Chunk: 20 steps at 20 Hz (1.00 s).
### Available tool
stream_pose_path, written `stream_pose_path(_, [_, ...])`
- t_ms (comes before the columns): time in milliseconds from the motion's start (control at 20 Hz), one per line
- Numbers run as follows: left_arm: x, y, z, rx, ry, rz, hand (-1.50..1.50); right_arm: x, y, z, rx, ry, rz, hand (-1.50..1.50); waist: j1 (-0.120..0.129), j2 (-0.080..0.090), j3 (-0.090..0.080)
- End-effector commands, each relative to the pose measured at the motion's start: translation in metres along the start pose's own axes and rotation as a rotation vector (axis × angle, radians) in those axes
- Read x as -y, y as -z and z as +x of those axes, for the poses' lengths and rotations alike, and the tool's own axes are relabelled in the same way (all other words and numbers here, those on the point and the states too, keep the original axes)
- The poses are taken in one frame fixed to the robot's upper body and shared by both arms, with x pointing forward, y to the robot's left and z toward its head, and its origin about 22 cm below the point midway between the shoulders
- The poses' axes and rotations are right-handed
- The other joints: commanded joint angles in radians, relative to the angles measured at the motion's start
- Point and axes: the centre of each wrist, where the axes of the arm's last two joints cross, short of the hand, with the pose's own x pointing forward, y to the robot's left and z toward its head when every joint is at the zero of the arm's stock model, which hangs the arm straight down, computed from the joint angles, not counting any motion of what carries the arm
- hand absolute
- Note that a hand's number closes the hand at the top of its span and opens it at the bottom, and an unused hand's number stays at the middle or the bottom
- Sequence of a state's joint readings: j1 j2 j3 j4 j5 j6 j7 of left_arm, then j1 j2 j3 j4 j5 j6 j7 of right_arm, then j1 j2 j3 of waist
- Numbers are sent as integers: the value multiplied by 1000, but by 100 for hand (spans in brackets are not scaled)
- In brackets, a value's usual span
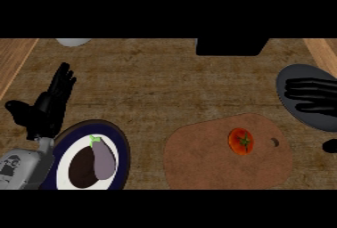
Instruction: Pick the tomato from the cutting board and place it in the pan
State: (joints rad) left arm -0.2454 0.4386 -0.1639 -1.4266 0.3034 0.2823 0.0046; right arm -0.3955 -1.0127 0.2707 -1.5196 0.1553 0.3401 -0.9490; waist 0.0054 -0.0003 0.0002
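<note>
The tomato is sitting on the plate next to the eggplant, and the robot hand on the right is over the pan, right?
Not quite. The tomato is on the cutting board, not on the plate; only the eggplant lies on the plate. The head view shows this. The rest is right: the right robot hand is over the pan.

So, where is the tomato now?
In the head view, the tomato lies on the cutting board, right of centre, below the pan.
</note>
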Motion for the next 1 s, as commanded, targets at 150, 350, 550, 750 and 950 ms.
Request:
stream_pose_path(150, [6,3,-7,-8,-5,0,0,-20,7,7,65,59,136,-150,-5,1,0])
stream_pose_path(350, [0,-6,-4,10,-1,-11,0,-23,4,5,9,61,155,-150,-1,0,0])
stream_pose_path(550, [9,8,8,3,-3,-4,0,-45,-1,-2,-39,39,114,-150,-7,0,0])
stream_pose_path(750, [13,8,14,13,-1,8,0,-38,25,-3,-96,1,151,-150,-3,0,0])
stream_pose_path(950, [18,1,-4,9,8,-22,0,-67,30,-24,-84,11,199,-150,2,2,0])
